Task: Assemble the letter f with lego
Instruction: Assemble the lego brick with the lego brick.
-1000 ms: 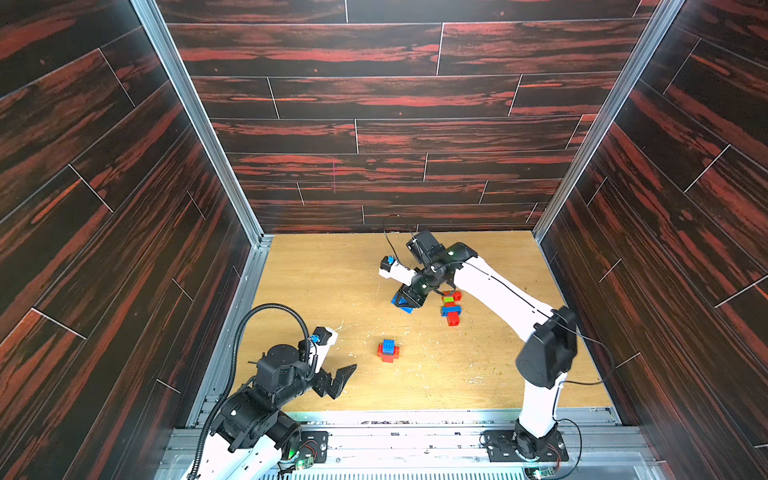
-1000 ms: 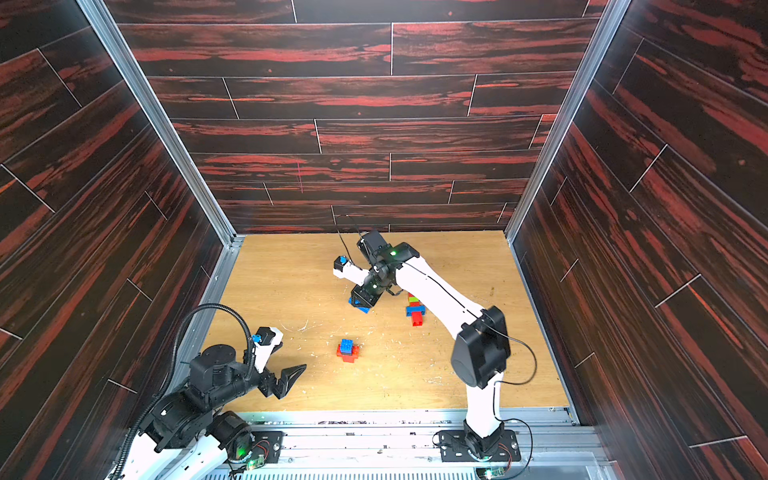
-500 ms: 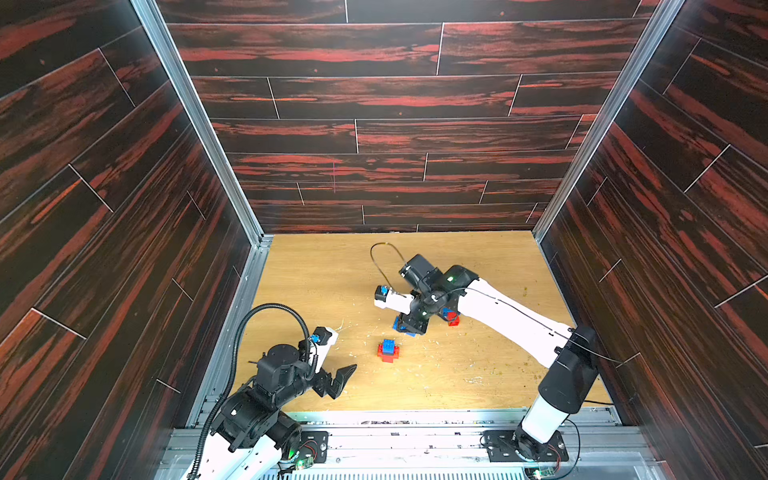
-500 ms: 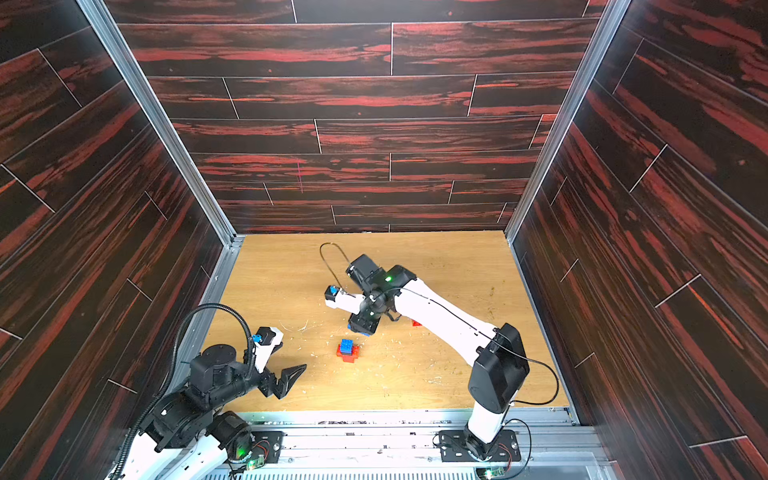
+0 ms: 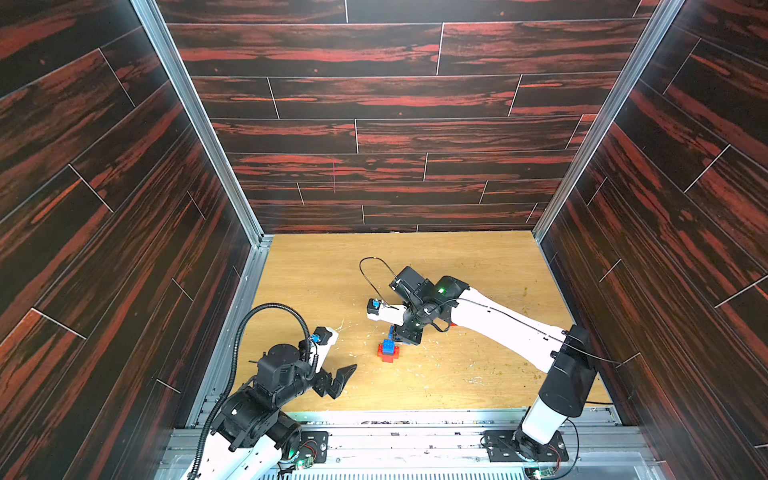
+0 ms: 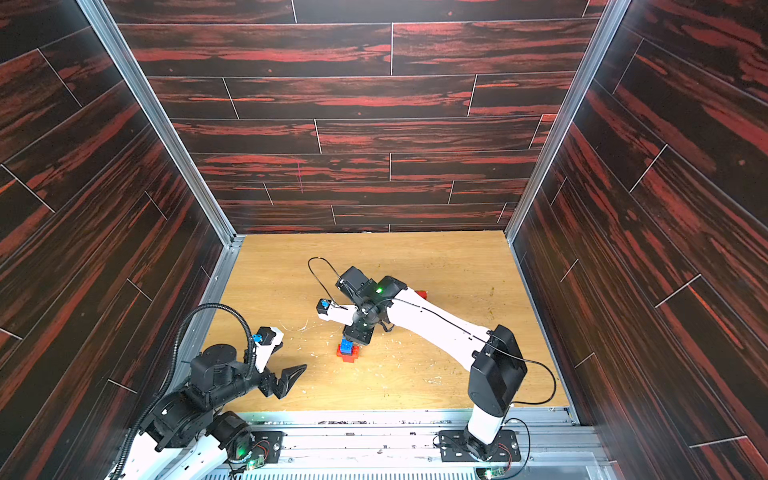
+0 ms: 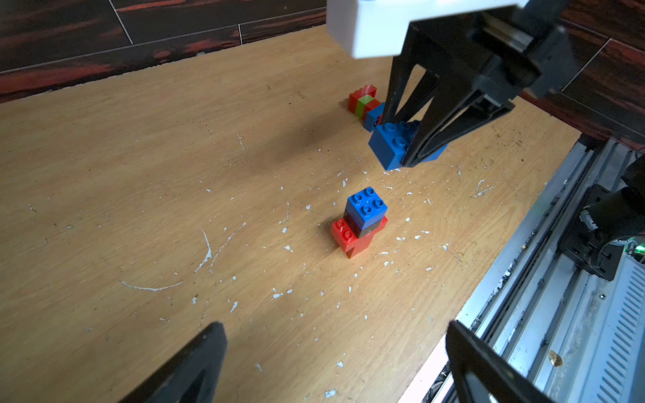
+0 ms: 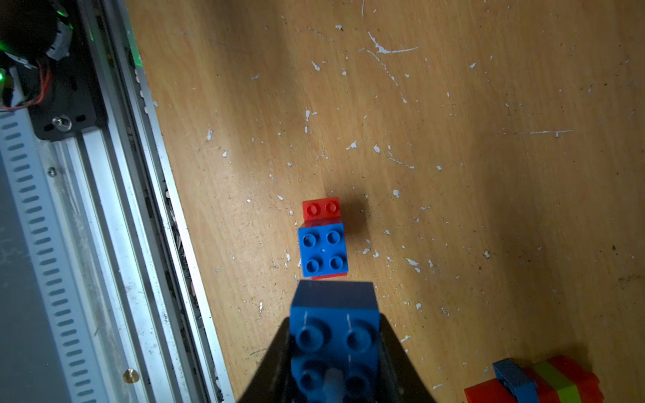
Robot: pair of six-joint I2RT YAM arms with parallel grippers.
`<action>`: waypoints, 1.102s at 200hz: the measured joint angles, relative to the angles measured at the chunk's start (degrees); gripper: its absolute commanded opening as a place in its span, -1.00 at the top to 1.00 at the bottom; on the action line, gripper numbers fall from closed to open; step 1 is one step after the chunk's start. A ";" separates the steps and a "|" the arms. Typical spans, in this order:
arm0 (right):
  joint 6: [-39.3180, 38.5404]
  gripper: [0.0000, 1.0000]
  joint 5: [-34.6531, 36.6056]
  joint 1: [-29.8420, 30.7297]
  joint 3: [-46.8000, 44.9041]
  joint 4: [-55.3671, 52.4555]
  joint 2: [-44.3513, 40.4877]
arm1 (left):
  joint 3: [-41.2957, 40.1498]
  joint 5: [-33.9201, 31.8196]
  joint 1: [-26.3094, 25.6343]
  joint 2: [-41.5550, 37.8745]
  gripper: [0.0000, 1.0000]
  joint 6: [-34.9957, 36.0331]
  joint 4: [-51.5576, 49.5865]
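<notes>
Top views: right gripper (image 5: 407, 338) clamped on blue brick (image 5: 391, 331), raised well above tabletop (image 5: 316, 282), beside stack (image 6: 348, 352); left gripper (image 5: 338, 380) spread wide, empty.
Left wrist: stack reads blue over black over red.
Right wrist: red-lime-blue cluster (image 8: 544, 383) lies apart, possibly joined.

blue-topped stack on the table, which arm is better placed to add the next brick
Right. The right gripper holds a blue brick raised close beside the stack. The left gripper is open, empty and back near the front rail.
</notes>
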 measured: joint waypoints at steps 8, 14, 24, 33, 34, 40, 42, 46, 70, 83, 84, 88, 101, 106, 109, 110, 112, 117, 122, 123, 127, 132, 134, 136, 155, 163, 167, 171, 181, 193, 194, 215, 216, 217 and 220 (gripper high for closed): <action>-0.02 0.53 0.00 0.00 -0.26 0.20 0.00 | 0.00 0.00 0.00 0.00 -1.00 0.00 0.00; -0.09 0.53 -0.02 0.04 -0.37 0.35 0.00 | 0.00 0.00 -0.02 0.00 -1.00 0.00 0.00; -0.20 0.53 -0.04 0.07 -0.42 0.57 0.02 | 0.00 0.00 -0.04 0.00 -1.00 0.00 0.00; -0.35 0.54 -0.13 0.09 -0.42 0.76 0.02 | 0.00 0.00 -0.04 0.02 -1.00 0.00 0.00; -0.37 0.53 -0.15 0.09 -0.42 0.79 0.02 | 0.00 0.00 -0.04 0.02 -1.00 0.00 0.00; -0.52 0.53 -0.26 0.13 -0.42 0.85 0.04 | 0.00 0.00 -0.04 0.02 -1.00 0.00 0.00; -0.57 0.53 -0.26 0.13 -0.42 0.87 0.07 | 0.00 0.00 -0.04 0.02 -1.00 0.00 0.00; -0.66 0.53 -0.35 0.15 -0.42 0.87 0.07 | 0.00 -0.02 -0.04 0.04 -1.00 0.00 0.00; -1.68 0.53 -1.14 0.26 -0.42 0.85 0.50 | 0.00 -0.02 -0.04 0.04 -1.00 -0.02 0.00; -2.23 0.53 -1.53 0.33 -0.44 0.83 1.01 | 0.00 -0.02 -0.04 0.04 -1.00 -0.04 0.00; -2.27 0.53 -1.55 0.33 -0.44 0.83 1.05 | 0.00 -0.02 -0.04 0.04 -1.00 -0.04 0.00; -2.51 0.53 -1.66 0.35 -0.44 0.79 1.25 | 0.00 -0.02 -0.04 0.04 -1.00 -0.04 0.00; -3.02 0.53 -1.92 0.48 -0.44 0.81 1.79 | 0.00 -0.02 -0.04 0.04 -1.00 -0.15 0.00; -3.17 0.53 -2.01 0.55 -0.44 0.81 1.99 | 0.00 -0.02 -0.04 0.04 -1.00 -0.15 0.00; -3.26 0.53 -2.03 0.57 -0.44 0.79 2.08 | 0.00 -0.02 -0.04 0.04 -1.00 -0.17 0.02; -3.28 0.53 -2.03 0.59 -0.44 0.81 2.12 | 0.00 -0.02 -0.04 0.04 -1.00 -0.17 0.00; -3.39 0.54 -2.08 0.61 -0.44 0.81 2.19 | 0.00 -0.02 -0.04 0.04 -1.00 -0.17 0.02; -3.56 0.54 -2.16 0.63 -0.44 0.83 2.27 | 0.00 -0.02 -0.04 0.04 -1.00 -0.17 0.00; -3.72 0.53 -2.19 0.68 -0.44 0.83 2.40 | 0.00 -0.02 -0.04 0.04 -1.00 -0.20 0.00; -3.74 0.53 -2.19 0.68 -0.44 0.83 2.40 | 0.00 -0.02 -0.04 0.04 -1.00 -0.20 0.00; -3.91 0.54 -2.21 0.70 -0.44 0.83 2.51 | 0.00 -0.02 -0.04 0.04 -1.00 -0.20 0.00; -4.02 0.53 -2.21 0.72 -0.44 0.83 2.64 | 0.00 -0.04 -0.04 0.04 -1.00 -0.20 0.00; -4.04 0.53 -2.19 0.72 -0.44 0.83 2.69 | 0.00 -0.02 -0.04 0.04 -1.00 -0.22 0.00; -4.07 0.53 -2.19 0.72 -0.44 0.83 2.71 | 0.00 -0.04 -0.04 0.04 -1.00 -0.22 0.00; -4.37 0.53 -2.19 0.79 -0.44 0.79 3.21 | 0.00 -0.04 -0.04 0.04 -1.00 -0.37 0.00; -4.50 0.54 -2.16 0.83 -0.44 0.81 3.54 | 0.00 -0.04 -0.04 0.04 -1.00 -0.37 0.00; -4.52 0.53 -2.16 0.85 -0.44 0.81 3.72 | 0.00 -0.07 -0.04 0.04 -1.00 -0.39 0.00; -4.55 0.53 -2.16 0.87 -0.44 0.79 4.00 | 0.00 -0.07 -0.04 0.04 -1.00 -0.39 0.00; -4.63 0.54 -2.16 0.92 -0.44 0.76 4.59 | 0.00 -0.07 -0.04 0.04 -1.00 -0.39 0.00; -4.74 0.54 -2.10 0.94 -0.44 0.74 5.42 | 0.00 -0.07 -0.04 0.04 -1.00 -0.39 0.00; -4.74 0.53 -2.10 0.94 -0.44 0.74 5.49 | 0.00 -0.07 -0.04 0.04 -1.00 -0.39 0.00; -4.96 0.54 -2.03 0.94 -0.44 0.72 6.36 | 0.00 -0.09 -0.04 0.04 -1.00 -0.39 0.00; -4.96 0.54 -2.03 0.94 -0.44 0.72 6.36 | 0.00 -0.09 -0.04 0.04 -1.00 -0.39 0.00; -4.96 0.54 -2.03 0.94 -0.44 0.72 6.38 | 0.00 -0.09 -0.04 0.04 -1.00 -0.39 0.02; -4.98 0.54 -2.01 0.96 -0.44 0.72 6.43 | 0.00 -0.09 -0.04 0.04 -1.00 -0.39 0.00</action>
